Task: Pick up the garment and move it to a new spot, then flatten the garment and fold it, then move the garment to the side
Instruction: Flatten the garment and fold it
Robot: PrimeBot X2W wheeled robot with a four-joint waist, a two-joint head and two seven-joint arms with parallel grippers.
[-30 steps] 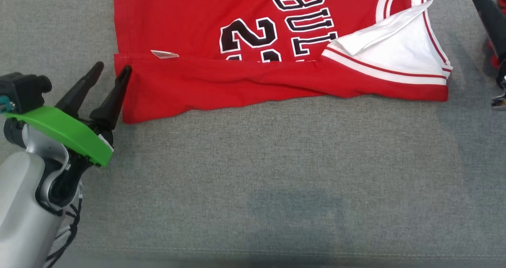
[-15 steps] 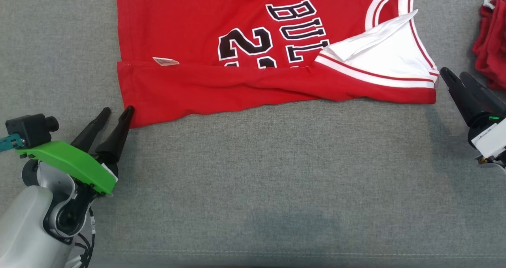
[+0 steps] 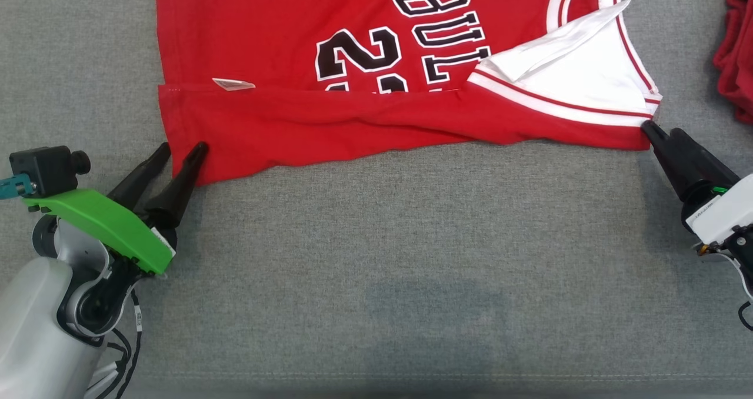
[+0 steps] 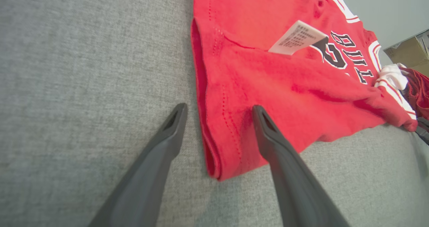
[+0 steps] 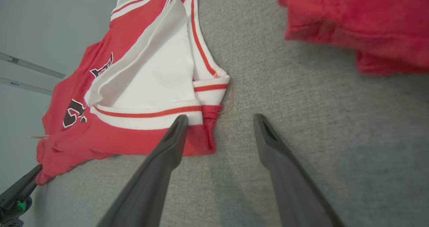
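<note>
Across the upper half of the head view, the garment [image 3: 376,46], a red sleeveless jersey with black, white-edged lettering and numerals, lies on the grey upholstered surface [image 3: 412,240], its far part cut off by the frame. Its near long edge is folded over onto the front, covering the lower part of the numerals, and a small white label [image 3: 233,84] juts out at the fold line. Toward my right, a white panel with red-and-white trim lies turned open at the armhole. At the garment's near-left corner I see the left gripper [image 3: 182,147] with its fingers spread and nothing held; in the left wrist view one finger lies over the red hem and the other over bare grey fabric, so the corner sits between them. At the near-right corner the right gripper [image 3: 661,129] likewise stands spread and holds nothing, one finger over the trimmed corner and the other over the grey surface beside it. Whether any fingertip presses on the cloth I cannot tell. A second heap of red cloth [image 3: 735,57] lies apart at the right edge.
</note>
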